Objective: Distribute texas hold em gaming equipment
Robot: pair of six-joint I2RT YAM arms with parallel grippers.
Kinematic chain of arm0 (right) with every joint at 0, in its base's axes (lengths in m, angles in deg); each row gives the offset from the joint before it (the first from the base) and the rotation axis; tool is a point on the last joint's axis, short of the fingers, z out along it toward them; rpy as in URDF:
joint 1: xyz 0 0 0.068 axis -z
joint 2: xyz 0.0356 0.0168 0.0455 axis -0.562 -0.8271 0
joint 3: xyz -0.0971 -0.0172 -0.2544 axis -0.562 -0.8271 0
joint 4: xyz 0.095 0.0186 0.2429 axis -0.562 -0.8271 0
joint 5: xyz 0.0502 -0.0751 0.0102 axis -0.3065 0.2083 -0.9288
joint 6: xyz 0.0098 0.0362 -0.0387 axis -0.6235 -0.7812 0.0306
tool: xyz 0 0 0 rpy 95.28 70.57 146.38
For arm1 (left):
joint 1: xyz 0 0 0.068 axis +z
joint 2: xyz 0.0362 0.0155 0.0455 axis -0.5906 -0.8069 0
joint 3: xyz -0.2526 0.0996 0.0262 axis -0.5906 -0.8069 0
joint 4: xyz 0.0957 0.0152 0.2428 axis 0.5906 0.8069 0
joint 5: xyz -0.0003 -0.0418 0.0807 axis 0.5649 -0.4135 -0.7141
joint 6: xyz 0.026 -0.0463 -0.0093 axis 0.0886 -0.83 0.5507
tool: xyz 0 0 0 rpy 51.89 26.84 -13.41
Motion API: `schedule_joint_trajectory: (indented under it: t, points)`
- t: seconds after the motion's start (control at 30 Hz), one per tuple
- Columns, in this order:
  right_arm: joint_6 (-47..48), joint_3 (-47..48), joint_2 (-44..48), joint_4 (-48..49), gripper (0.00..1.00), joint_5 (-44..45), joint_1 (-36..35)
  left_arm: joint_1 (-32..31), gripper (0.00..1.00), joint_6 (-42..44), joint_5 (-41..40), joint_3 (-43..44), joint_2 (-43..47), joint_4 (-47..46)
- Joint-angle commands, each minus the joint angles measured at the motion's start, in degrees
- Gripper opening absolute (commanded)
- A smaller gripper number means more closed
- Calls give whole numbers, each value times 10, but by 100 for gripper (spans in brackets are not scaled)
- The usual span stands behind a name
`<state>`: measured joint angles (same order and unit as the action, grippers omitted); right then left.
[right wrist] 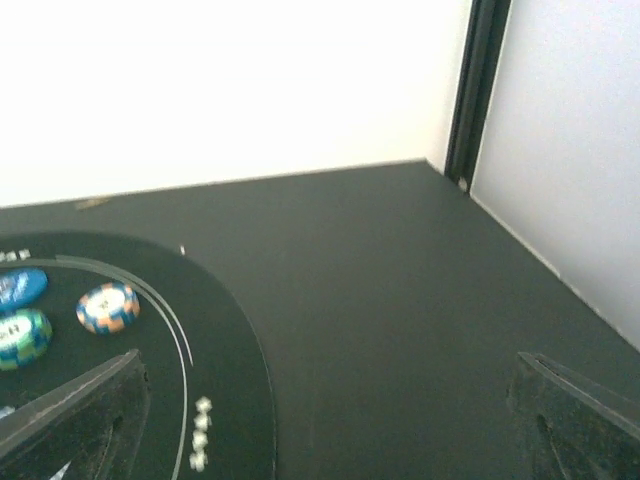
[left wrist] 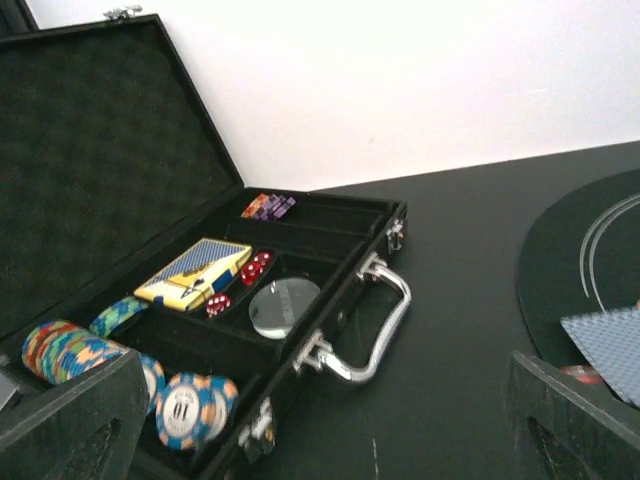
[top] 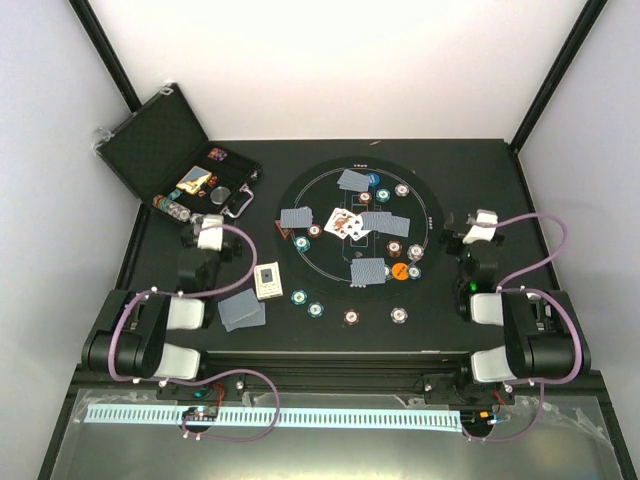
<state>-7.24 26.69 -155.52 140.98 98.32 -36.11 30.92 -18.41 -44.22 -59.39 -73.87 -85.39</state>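
Note:
Grey-blue-backed playing cards [top: 368, 271] and several small poker chips [top: 393, 248] lie spread over the round mat [top: 420, 205], around face-up cards [top: 343, 222]. An orange disc [top: 399, 270], a blue disc [top: 372, 180] and a red triangle marker [top: 282, 232] are there too. More chips [top: 315, 309] and a card pile [top: 241, 310] lie on the table nearer the arms. My left gripper [top: 208, 220] [left wrist: 328, 385] hangs open and empty before the case handle [left wrist: 375, 335]. At the mat's right edge my right gripper [top: 472, 226] [right wrist: 325, 390] is open over bare table.
The open black case [top: 150, 150] stands at the back left, holding chip stacks [left wrist: 190, 405], a card box [left wrist: 195, 272], red dice [left wrist: 255, 266] and a clear disc [left wrist: 283, 303]. A small card box [top: 268, 280] lies on the table. White walls and black frame posts [right wrist: 480, 90] enclose the table.

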Motion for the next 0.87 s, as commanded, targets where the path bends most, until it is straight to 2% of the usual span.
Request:
schedule_joint_trajectory:
  t: [0.0, 0.1, 0.17, 0.23, 0.83]
  points:
    - [22, 22, -1, 33, 100, -7, -2, 20, 99, -42, -6, 102, 3, 145]
    - [21, 30, 10, 0, 100, -7, -2, 31, 99, -40, 20, 107, -1, 150]
    - [24, 22, 5, 27, 100, -8, -2, 32, 99, -42, 20, 109, 0, 155]
    - [26, 28, 12, 4, 100, -17, -2, 32, 99, -42, 20, 109, 0, 154]
    - [26, 31, 9, 5, 100, -20, -2, 32, 99, -42, 20, 106, 3, 152]
